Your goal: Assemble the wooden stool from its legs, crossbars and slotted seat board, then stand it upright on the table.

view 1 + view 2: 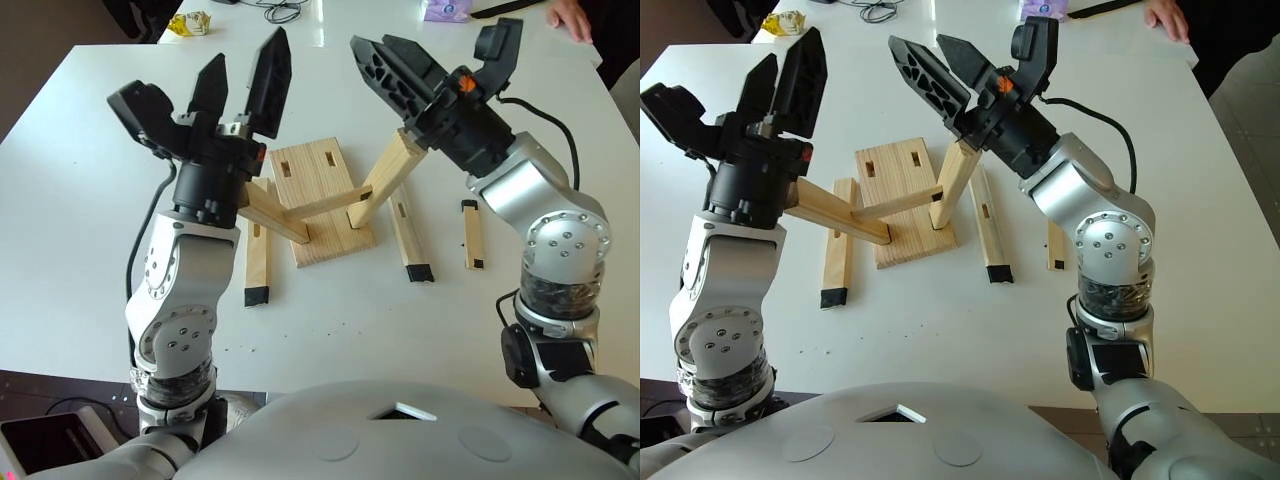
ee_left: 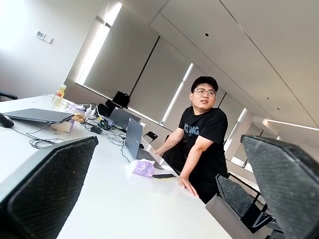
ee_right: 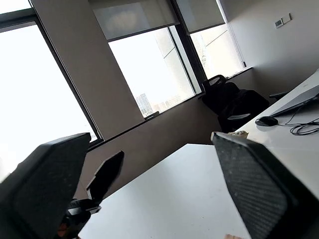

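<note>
The slotted seat board (image 1: 322, 238) lies flat at the table's middle. Two legs (image 1: 385, 180) (image 1: 275, 212) joined by a crossbar (image 1: 325, 205) rise slanted from it; their upper ends are hidden behind my wrists. My left gripper (image 1: 245, 62) is raised over the board's left side, open and empty, pointing forward and slightly up. My right gripper (image 1: 370, 42) is raised over the right side, also open and empty. Each wrist view has its own black fingers (image 2: 45, 191) (image 3: 259, 194) spread wide with nothing between them.
A loose leg (image 1: 258, 262) lies left of the board, another leg (image 1: 410, 242) right of it, and a short bar (image 1: 472, 235) further right. A yellow wrapper (image 1: 190, 22) and a purple packet (image 1: 445, 10) sit at the table's far edge.
</note>
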Controlling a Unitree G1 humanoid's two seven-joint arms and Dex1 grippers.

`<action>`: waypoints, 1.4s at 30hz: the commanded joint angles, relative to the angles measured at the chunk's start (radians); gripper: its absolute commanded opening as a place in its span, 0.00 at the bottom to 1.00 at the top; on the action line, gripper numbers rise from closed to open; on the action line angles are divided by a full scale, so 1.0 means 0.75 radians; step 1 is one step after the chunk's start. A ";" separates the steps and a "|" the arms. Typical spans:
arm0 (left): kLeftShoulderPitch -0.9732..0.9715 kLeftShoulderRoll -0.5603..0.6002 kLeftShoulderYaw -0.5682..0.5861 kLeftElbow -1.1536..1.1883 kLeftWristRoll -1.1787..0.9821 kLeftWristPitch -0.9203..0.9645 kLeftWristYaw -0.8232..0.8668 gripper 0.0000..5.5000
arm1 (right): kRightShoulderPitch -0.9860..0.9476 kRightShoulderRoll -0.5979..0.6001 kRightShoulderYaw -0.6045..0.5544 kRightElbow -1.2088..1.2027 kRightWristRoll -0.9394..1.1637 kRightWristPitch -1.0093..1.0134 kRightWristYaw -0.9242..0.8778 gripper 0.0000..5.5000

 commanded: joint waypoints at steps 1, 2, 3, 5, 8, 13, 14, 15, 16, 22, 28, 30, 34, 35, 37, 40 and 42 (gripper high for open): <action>-0.181 -0.006 0.106 -0.030 -0.146 -0.040 0.069 0.96 | -0.094 0.029 -0.122 -0.029 0.165 -0.041 -0.039 0.81; -0.222 0.002 0.129 -0.034 -0.179 -0.046 0.083 0.96 | -0.107 0.026 -0.149 -0.030 0.197 -0.050 -0.043 0.81; -0.263 0.015 0.158 -0.035 -0.215 -0.054 0.102 0.96 | -0.121 0.016 -0.178 -0.021 0.221 -0.058 -0.045 0.81; -0.314 0.040 0.224 -0.022 -0.279 -0.072 0.134 0.96 | -0.138 -0.023 -0.224 0.023 0.212 -0.068 -0.022 0.81; -0.272 0.073 0.302 0.014 -0.366 -0.083 0.123 0.96 | -0.128 -0.137 -0.234 0.159 0.011 -0.091 0.087 0.81; 0.079 0.311 0.543 0.195 -0.381 0.021 -0.260 0.96 | -0.048 -0.358 -0.073 0.533 -0.527 -0.247 0.345 0.81; 0.108 0.363 0.606 0.262 -0.380 0.035 -0.316 0.96 | -0.023 -0.376 -0.046 0.567 -0.599 -0.278 0.384 0.81; 0.129 0.435 0.673 0.358 -0.386 0.062 -0.399 0.96 | 0.023 -0.391 -0.031 0.584 -0.668 -0.315 0.405 0.81; 0.167 0.514 0.721 0.454 -0.365 0.096 -0.505 0.96 | 0.073 -0.399 -0.025 0.590 -0.727 -0.351 0.417 0.81; 0.720 0.924 0.397 0.746 0.273 0.049 -1.288 0.80 | 0.321 -0.362 0.045 0.462 -0.942 -0.475 0.453 0.65; 0.864 1.002 0.283 0.597 0.407 0.007 -1.598 0.71 | 0.297 -0.377 0.162 0.465 -1.019 -0.509 0.652 0.55; 0.783 1.011 0.286 0.600 0.397 0.030 -1.650 0.71 | 0.259 -0.380 0.183 0.483 -1.027 -0.520 0.745 0.55; 0.670 0.983 0.246 0.510 0.357 0.081 -1.680 0.71 | 0.128 -0.333 0.229 0.580 -1.026 -0.530 0.911 0.55; 0.617 0.956 0.227 0.479 0.329 0.109 -1.652 0.71 | 0.094 -0.318 0.239 0.610 -1.022 -0.530 0.948 0.55; 0.514 0.889 0.172 0.417 0.271 0.165 -1.595 0.71 | 0.015 -0.293 0.268 0.718 -1.045 -0.566 1.039 0.55; 0.483 0.845 0.065 0.376 0.312 0.181 -1.597 0.71 | -0.093 -0.263 0.294 0.878 -1.080 -0.624 1.168 0.55; 0.491 0.829 -0.014 0.388 0.385 0.160 -1.609 0.71 | -0.152 -0.239 0.301 0.946 -1.080 -0.630 1.244 0.55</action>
